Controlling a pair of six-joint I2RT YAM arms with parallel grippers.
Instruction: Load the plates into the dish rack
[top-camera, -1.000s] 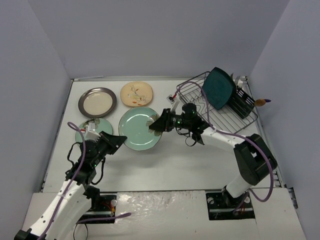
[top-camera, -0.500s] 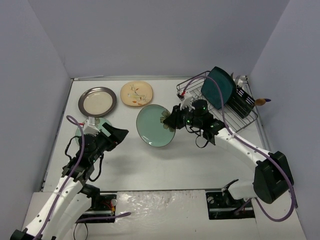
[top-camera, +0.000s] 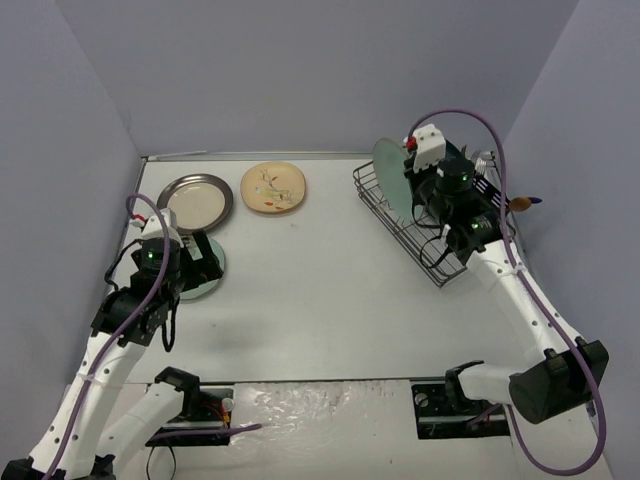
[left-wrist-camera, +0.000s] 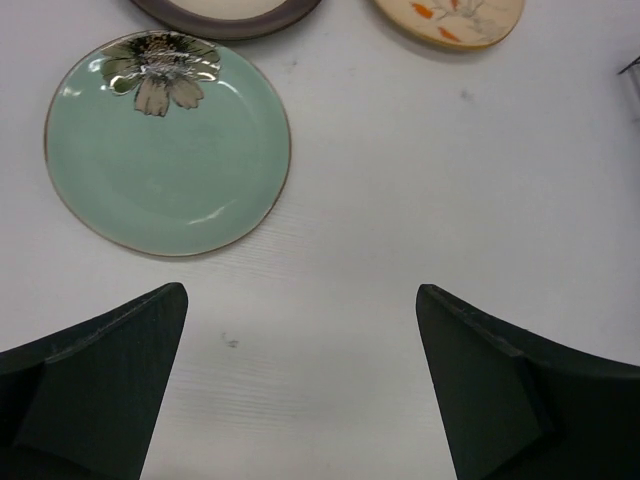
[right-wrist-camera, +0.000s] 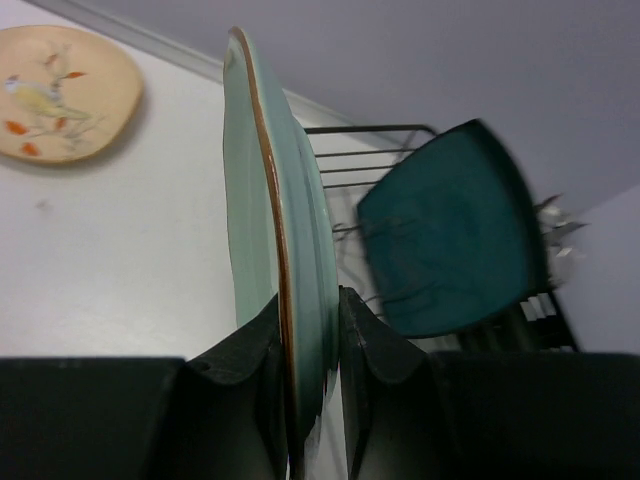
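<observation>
Mint plate (right-wrist-camera: 262, 180) clamped by rim in right gripper (right-wrist-camera: 305, 330), held upright, edge-on, above rack (top-camera: 415, 245) end near teal plate (right-wrist-camera: 450, 235). Left gripper (left-wrist-camera: 300, 300) spread wide, empty; second mint plate (left-wrist-camera: 165, 150) lying flat ahead-left.

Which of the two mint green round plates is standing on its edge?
The mint green round plate clamped upright in the right end effector; the other mint plate lies flat on the white table.

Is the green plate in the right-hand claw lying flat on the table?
No, the mint plate stands on edge, clamped in the right gripper, above the dish rack.
</observation>
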